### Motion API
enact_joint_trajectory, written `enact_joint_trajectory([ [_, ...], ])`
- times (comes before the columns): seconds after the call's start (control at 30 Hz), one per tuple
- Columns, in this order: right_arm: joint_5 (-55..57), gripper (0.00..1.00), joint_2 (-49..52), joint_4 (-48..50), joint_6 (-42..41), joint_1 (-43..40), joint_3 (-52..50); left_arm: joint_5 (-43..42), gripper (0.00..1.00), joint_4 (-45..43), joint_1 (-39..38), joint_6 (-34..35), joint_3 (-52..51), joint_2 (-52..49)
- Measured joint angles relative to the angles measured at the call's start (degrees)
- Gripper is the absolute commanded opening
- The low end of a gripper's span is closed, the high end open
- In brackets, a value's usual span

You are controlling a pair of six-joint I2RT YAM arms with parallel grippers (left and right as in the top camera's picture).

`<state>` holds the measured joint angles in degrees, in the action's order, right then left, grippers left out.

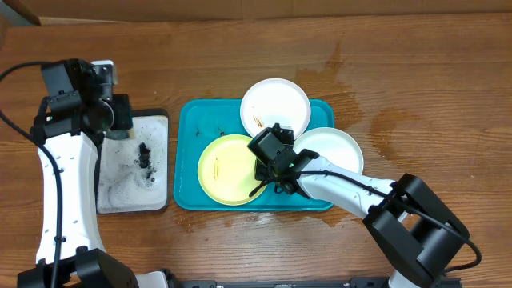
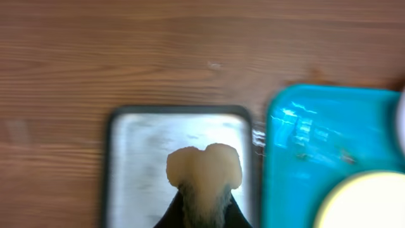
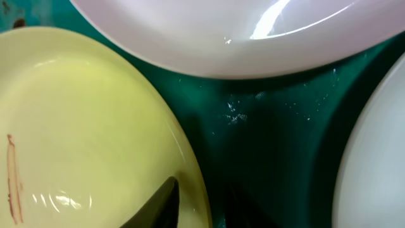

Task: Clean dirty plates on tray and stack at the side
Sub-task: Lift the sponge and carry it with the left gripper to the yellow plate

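Observation:
The teal tray (image 1: 188,144) holds three plates. One white plate (image 1: 276,102) lies at its far edge, another white plate (image 1: 332,150) at its right edge, and the yellow-green plate (image 1: 228,170) at the front left with a brown streak (image 3: 11,177). My right gripper (image 1: 274,164) is closing at the yellow-green plate's right rim (image 3: 190,158) but does not grip it yet. The plate still lies low on the tray (image 3: 266,126). My left gripper (image 1: 116,120) is shut on a pale sponge (image 2: 204,168) above the soapy tray.
The black-rimmed soapy tray (image 1: 132,180) lies left of the teal tray, with dark bits in it (image 1: 145,156); it also shows in the left wrist view (image 2: 145,139), next to the teal tray (image 2: 310,139). Wet patches (image 1: 376,120) mark the wood at the right.

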<state>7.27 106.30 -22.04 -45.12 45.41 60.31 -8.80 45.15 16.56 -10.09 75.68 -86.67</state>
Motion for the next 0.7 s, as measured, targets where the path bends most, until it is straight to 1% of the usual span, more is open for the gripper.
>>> enact_joint_trajectory([
  [0.07,-0.5,0.07,0.1,0.1,0.0,0.0,0.0,-4.0,0.04,1.7,-0.3,0.0,0.0,0.0],
  [0.17,-0.8,0.04,0.1,0.1,0.2,0.0,0.0,-8.9,0.04,4.2,-1.9,0.0,0.0,0.0],
  [0.3,-1.1,0.04,0.1,0.2,0.2,0.0,0.0,-13.1,0.04,5.2,-6.1,0.9,0.0,0.0],
  [0.4,-1.1,0.04,0.1,0.2,0.2,0.0,0.0,-14.8,0.04,5.4,-11.3,1.7,0.0,0.0],
  [0.5,-1.1,0.04,0.1,0.2,0.1,0.0,0.0,-15.9,0.04,3.5,-17.1,2.4,-1.5,0.0],
  [0.6,-1.1,0.04,0.1,0.2,0.2,0.0,0.0,-16.3,0.04,-0.9,-23.0,3.1,-5.9,0.0],
  [0.7,-1.1,0.04,0.1,0.2,0.2,0.0,0.0,-16.3,0.04,-3.8,-27.2,3.8,-10.0,-0.1],
])
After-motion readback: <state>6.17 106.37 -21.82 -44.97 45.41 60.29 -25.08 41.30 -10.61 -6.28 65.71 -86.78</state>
